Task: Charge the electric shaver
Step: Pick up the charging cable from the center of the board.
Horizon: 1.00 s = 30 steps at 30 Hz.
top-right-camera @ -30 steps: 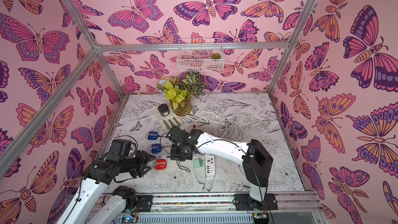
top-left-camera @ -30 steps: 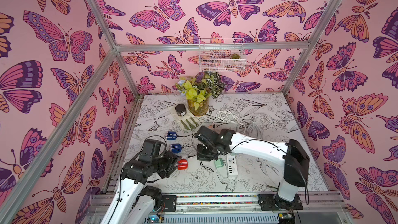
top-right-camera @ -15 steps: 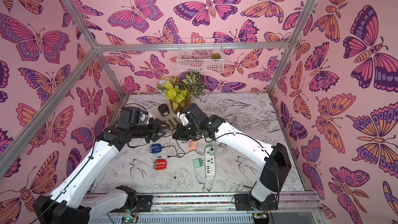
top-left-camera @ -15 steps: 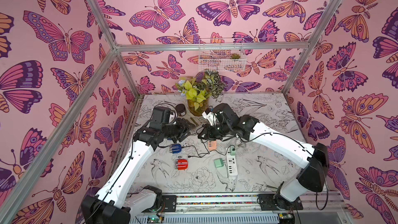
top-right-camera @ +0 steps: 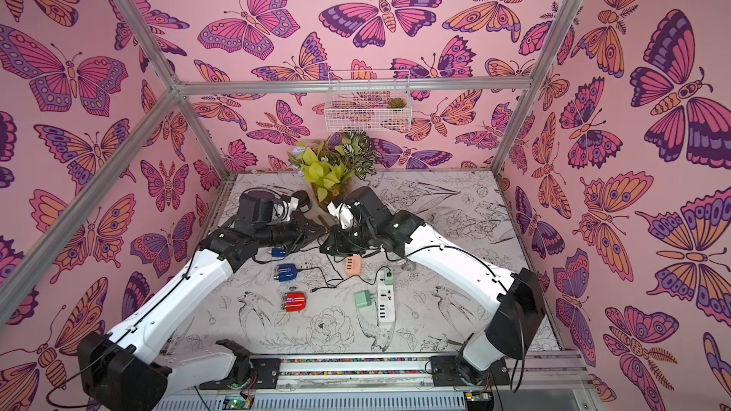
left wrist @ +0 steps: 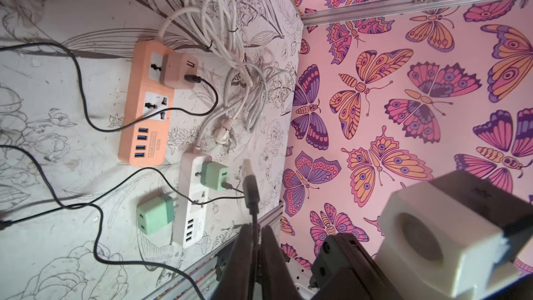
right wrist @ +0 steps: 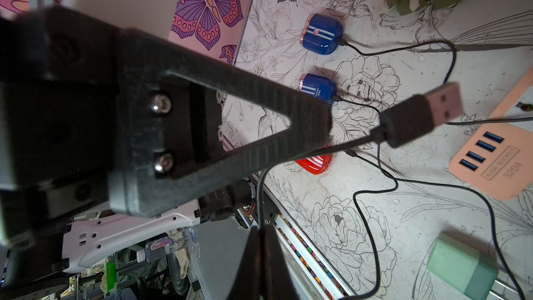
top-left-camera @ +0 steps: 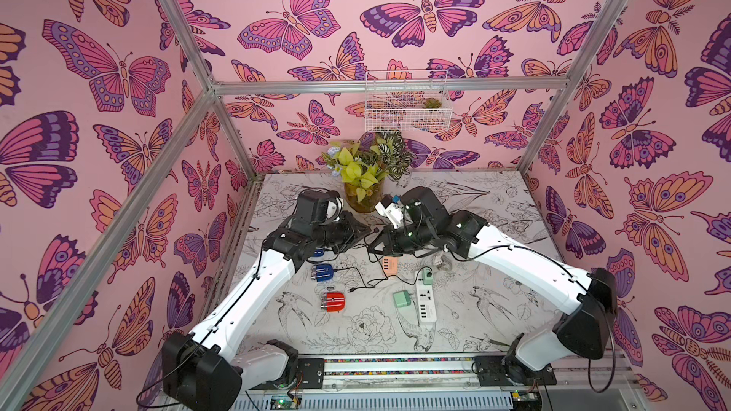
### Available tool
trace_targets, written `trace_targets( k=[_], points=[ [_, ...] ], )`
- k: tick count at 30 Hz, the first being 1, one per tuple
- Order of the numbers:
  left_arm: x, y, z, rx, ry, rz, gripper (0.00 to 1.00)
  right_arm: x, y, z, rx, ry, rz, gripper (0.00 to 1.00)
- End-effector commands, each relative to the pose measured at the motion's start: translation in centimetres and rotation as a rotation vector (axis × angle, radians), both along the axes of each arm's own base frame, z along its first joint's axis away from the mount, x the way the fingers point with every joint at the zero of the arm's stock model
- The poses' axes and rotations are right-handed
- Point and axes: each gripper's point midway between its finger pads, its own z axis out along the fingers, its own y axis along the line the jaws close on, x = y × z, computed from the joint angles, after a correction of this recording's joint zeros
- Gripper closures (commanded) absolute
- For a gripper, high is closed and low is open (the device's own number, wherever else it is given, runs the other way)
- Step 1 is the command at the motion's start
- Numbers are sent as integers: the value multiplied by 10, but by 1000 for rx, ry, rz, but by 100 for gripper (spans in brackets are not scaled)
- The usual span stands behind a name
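1. Handover of the charging lead is the step in hand. The left pincer (left wrist: 253, 227) is closing on the black cable (right wrist: 259, 191) just behind its USB plug (left wrist: 249, 181), which juts beyond its tips, free in the air.
2. The right pincer (right wrist: 261, 230) is pinched on the same cable further down the lead, nose to nose with the left pincer above the counter (top-left-camera: 494, 310).
3. The red shaver (top-left-camera: 334, 302) lies on the counter below both pincers, on the side toward the arm bases, with nothing plugged in. A small connector (right wrist: 350, 153) lies just beside it, probably this lead's other end, though I cannot trace it surely.
4. The next move, as I judge it, is for the right pincer to let go. The left pincer must then square the plug to a free port on the orange power strip (left wrist: 144, 105) beneath and push straight in. The shaver end needs seating too.
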Motion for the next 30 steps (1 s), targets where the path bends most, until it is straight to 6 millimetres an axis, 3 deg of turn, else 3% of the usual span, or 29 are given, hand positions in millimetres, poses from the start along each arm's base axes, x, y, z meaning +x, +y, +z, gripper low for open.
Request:
trace_targets(
  k=[1,5,8,15,19,22,26,30],
  points=[
    [2,-6,-3,-20,-14,-23,91,5,-4,12,35,-36,-20,100],
    [1,-8,-5,-19,-15,-41,79,11,-6,19,53,-51,-43,100],
    [1,-10,-11,-20,12,-52,78,12,-6,21,56,-52,-44,100],
    [5,-14,-1,-56,1,-49,82,12,-7,17,53,-44,-40,100],
    [4,-16,1,-72,4,-54,98,16,-8,16,56,-42,-51,100],
    [4,-15,6,-91,-15,-47,100,19,-9,19,58,-43,-63,100],
    [9,-17,31,-163,-82,-61,100,30,-34,38,80,-73,-163,55],
    [6,-29,69,-279,-183,-196,100,53,-87,72,272,-80,-370,42]
  ],
)
